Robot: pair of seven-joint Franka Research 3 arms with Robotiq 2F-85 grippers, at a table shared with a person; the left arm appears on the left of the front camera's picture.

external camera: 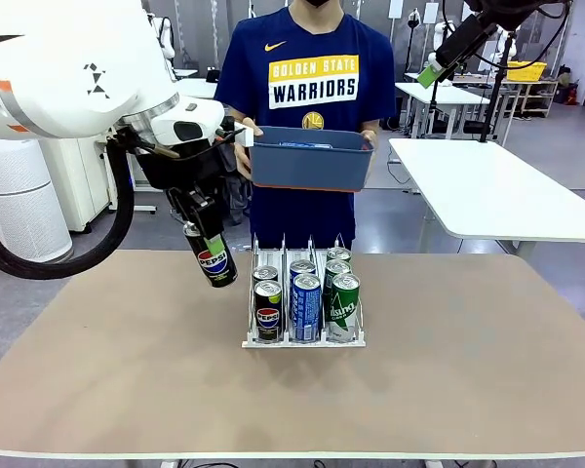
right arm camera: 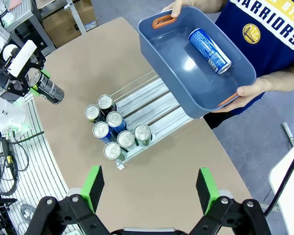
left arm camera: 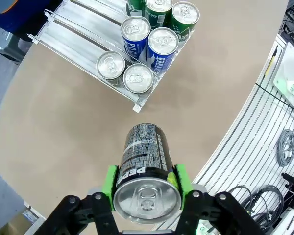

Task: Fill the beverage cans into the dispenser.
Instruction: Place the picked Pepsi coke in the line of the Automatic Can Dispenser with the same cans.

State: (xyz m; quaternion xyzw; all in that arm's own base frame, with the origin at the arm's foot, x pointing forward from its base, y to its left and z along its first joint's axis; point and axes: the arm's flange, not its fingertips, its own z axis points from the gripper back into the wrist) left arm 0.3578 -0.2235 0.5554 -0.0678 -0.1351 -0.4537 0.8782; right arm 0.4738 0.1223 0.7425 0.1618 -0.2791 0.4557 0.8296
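My left gripper (external camera: pixel 203 237) is shut on a black Pepsi can (external camera: pixel 215 263), which hangs tilted above the table just left of the dispenser (external camera: pixel 303 340). In the left wrist view the green pads (left arm camera: pixel 109 183) clamp this can (left arm camera: pixel 143 156) near its silver top. The dispenser (left arm camera: pixel 73 34) holds two black cans (left arm camera: pixel 125 71) in one lane, blue cans (left arm camera: pixel 149 35) in the middle and green cans (left arm camera: pixel 185 12) in the third. My right gripper (right arm camera: pixel 150 188) is open and empty, high above the table (external camera: pixel 434 73).
A person at the far side holds a blue-grey tub (external camera: pixel 310 161) above the table's far edge. One blue can (right arm camera: pixel 209 50) lies inside the tub (right arm camera: pixel 186 93). Bare tabletop (external camera: pixel 468 370) surrounds the dispenser. A white table (external camera: pixel 497 195) stands at the back right.
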